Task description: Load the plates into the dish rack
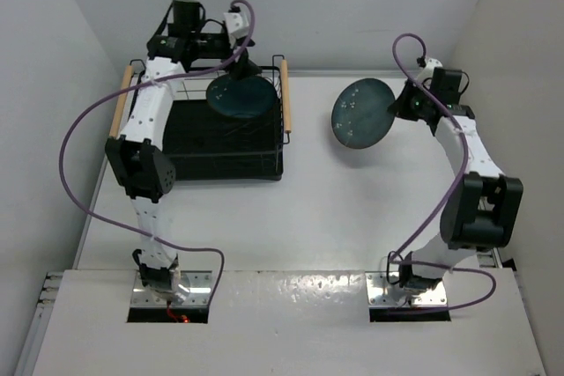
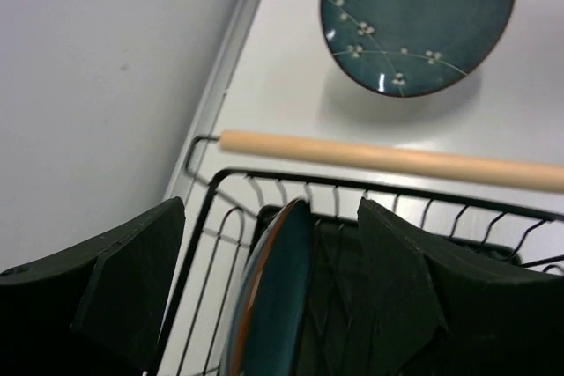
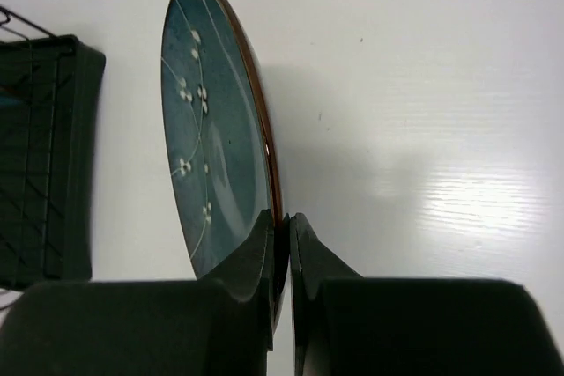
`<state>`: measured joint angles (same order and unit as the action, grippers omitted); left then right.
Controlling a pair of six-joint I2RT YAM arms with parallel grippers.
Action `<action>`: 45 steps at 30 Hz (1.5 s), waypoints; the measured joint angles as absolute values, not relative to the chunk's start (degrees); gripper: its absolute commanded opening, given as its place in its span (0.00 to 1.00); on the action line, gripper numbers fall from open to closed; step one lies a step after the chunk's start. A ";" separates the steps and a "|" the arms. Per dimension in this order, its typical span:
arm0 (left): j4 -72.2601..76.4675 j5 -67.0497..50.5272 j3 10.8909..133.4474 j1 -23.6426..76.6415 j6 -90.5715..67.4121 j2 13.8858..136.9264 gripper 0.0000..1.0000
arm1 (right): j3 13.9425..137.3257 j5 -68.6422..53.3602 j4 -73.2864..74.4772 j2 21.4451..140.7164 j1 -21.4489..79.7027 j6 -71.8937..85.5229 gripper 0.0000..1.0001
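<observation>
The black wire dish rack (image 1: 220, 167) sits at the back left of the table. One teal plate (image 1: 238, 99) stands tilted in its far right part. My left gripper (image 1: 243, 66) hovers over that plate; in the left wrist view it (image 2: 273, 257) is open, the plate's edge (image 2: 278, 305) standing between the spread fingers (image 2: 132, 279) without touching them. My right gripper (image 1: 401, 105) is shut on the rim of the second teal plate (image 1: 362, 112), holding it on edge above the table right of the rack. The right wrist view shows the gripper (image 3: 284, 222) pinching this plate (image 3: 211, 138).
The rack has light wooden handles on its left (image 1: 121, 101) and right (image 1: 285, 107) sides; the right one shows in the left wrist view (image 2: 388, 158). White walls close in the table at the back and left. The rack's corner (image 3: 44, 156) shows in the right wrist view.
</observation>
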<state>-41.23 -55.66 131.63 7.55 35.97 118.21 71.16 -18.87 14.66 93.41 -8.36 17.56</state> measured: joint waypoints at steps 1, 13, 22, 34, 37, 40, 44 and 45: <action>-41.45 -55.37 131.48 8.69 36.01 118.17 0.84 | 71.13 -18.41 15.14 91.81 -8.14 16.14 0.00; -43.24 -53.91 129.73 23.20 36.93 117.78 0.95 | 64.79 -18.31 26.68 72.49 -4.51 0.84 0.00; -43.18 -56.88 129.36 34.37 36.80 119.42 0.96 | 51.70 -25.28 26.89 56.97 -3.84 -2.00 0.00; -43.72 -55.46 124.55 38.04 37.23 124.66 0.77 | 49.95 -32.34 26.35 50.76 -3.25 -2.96 0.00; -44.66 -55.44 124.07 38.09 36.51 124.95 0.30 | 49.95 -33.98 26.09 49.08 -3.25 -3.07 0.00; -46.13 -55.92 124.60 38.50 35.59 124.92 0.00 | 49.52 -33.80 25.19 48.12 -3.42 -4.93 0.00; -47.31 -55.61 125.51 38.59 33.34 124.92 0.00 | 48.75 -33.52 23.94 47.31 -3.60 -5.13 0.42; -47.51 -55.18 125.91 38.65 33.47 124.92 0.00 | 48.64 -33.34 23.38 47.13 -3.62 -3.36 0.71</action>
